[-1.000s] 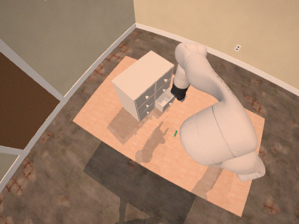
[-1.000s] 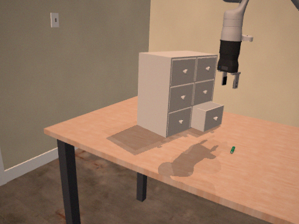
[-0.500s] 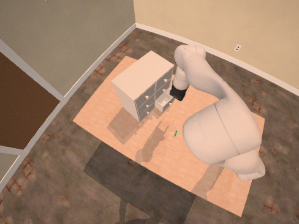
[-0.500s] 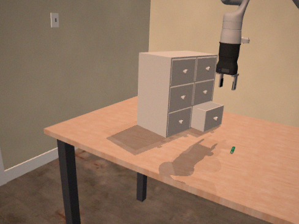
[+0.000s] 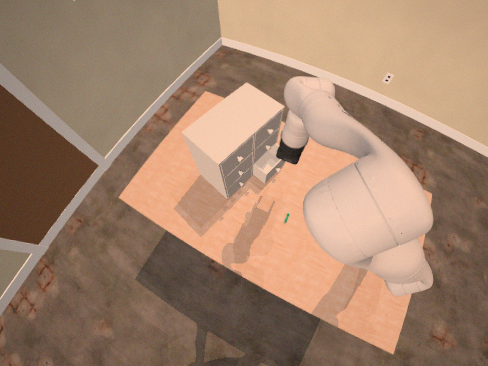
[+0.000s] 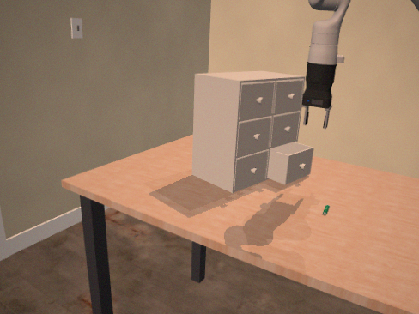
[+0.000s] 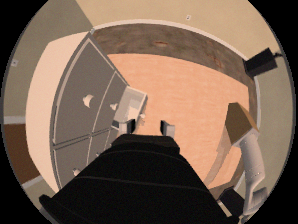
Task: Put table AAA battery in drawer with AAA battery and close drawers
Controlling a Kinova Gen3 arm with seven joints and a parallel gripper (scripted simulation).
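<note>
Wood-topped table (image 5: pixel 340 295) (image 6: pixel 150 169) (image 7: pixel 175 85) | six-drawer chest (image 5: pixel 232 122) (image 6: pixel 215 129) (image 7: pixel 40 100): bottom right drawer (image 5: pixel 266 172) (image 6: pixel 299 166) (image 7: pixel 131 106) pulled out | gripper (image 5: pixel 288 161) (image 6: pixel 315 122) (image 7: pixel 147 124) released, fingers apart, above table | green AAA battery (image 5: pixel 287 218) (image 6: pixel 326 210) lying on table, near side of drawer

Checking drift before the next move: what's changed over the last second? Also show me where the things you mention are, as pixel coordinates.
The gripper (image 5: pixel 290 153) (image 6: pixel 316 126) (image 7: pixel 147 124) has come down a little and shifted slightly left in the exterior view, towards the chest (image 5: pixel 232 122) (image 6: pixel 215 129) (image 7: pixel 40 100), with a small turn of the wrist. Nothing taken hold of or let go. Unchanged: fingers open, bottom drawer (image 5: pixel 273 175) (image 6: pixel 294 175) (image 7: pixel 145 102) pulled out, green battery (image 5: pixel 287 218) (image 6: pixel 326 210) on the table, chest in place.
</note>
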